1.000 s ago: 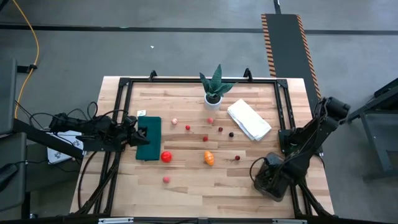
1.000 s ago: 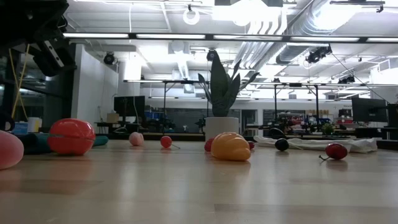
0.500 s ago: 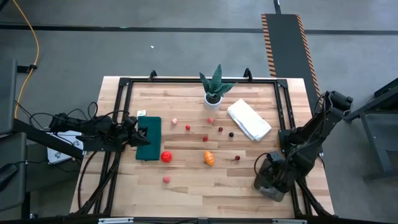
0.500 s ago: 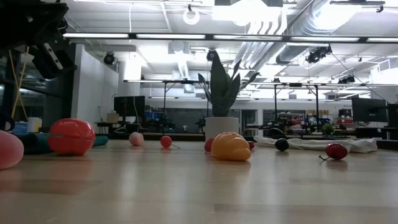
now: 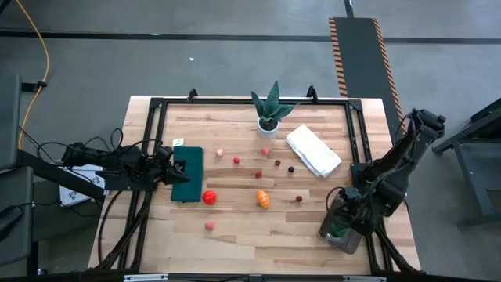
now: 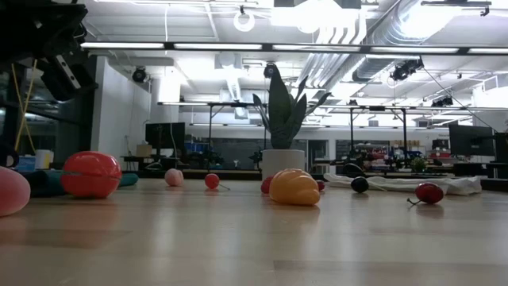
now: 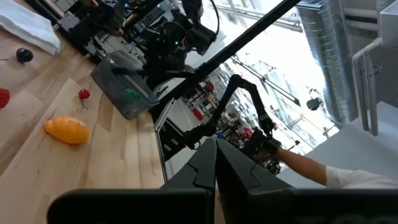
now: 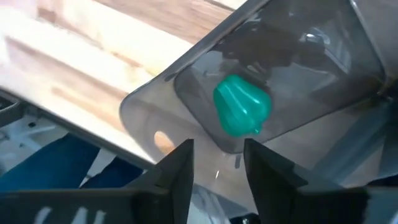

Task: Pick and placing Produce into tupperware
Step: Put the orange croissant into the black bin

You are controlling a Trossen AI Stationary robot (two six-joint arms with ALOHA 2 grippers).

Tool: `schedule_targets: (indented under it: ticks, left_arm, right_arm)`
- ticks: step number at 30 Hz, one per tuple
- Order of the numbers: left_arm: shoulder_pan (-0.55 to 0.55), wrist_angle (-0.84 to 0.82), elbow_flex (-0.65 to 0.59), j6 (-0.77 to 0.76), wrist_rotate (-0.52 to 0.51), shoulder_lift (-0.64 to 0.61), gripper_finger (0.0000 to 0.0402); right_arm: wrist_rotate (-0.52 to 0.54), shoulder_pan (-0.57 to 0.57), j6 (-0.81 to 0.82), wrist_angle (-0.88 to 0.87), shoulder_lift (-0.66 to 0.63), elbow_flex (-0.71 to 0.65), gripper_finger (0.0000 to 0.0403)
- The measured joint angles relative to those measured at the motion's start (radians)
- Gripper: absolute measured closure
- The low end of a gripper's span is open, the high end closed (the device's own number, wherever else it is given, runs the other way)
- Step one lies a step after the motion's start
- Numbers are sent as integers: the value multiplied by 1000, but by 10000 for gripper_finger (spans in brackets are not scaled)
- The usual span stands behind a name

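Placement step: the right hand point(image 8: 216, 163) hangs over the clear greyish rectangular plastic tupperware point(image 5: 342, 227) at the wooden tabletop's point(image 5: 235, 235) right front corner, fingers parted, empty. 1 green toy vegetable point(image 8: 242, 105) lies inside. Left hand point(image 7: 215, 163) clenched, idle. Judged next: fetch the nearby small dark-red fruit point(image 5: 298, 199).

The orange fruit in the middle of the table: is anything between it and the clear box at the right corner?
Almost nothing. From the orange fruit to the clear box the wood is bare, except one small dark red berry beside that line. The right pincer hangs over the box, which holds a green piece.
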Motion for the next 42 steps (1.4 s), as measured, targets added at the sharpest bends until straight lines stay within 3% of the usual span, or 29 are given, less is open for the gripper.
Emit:
schedule_targets:
  ticks: [6,15,26,42]
  left_arm:
    - [0,0,0,-19,0,0,401]
    - [0,0,0,-22,-1,0,401]
    - [0,0,0,-23,-4,0,401]
    - [0,2,0,-29,-45,0,401]
  right_arm:
    - [21,0,-35,15,-87,0,279]
    - [259,0,-110,35,-262,1,280]
    - [457,0,-206,35,-405,1,280]
    - [950,0,-328,96,-439,1,280]
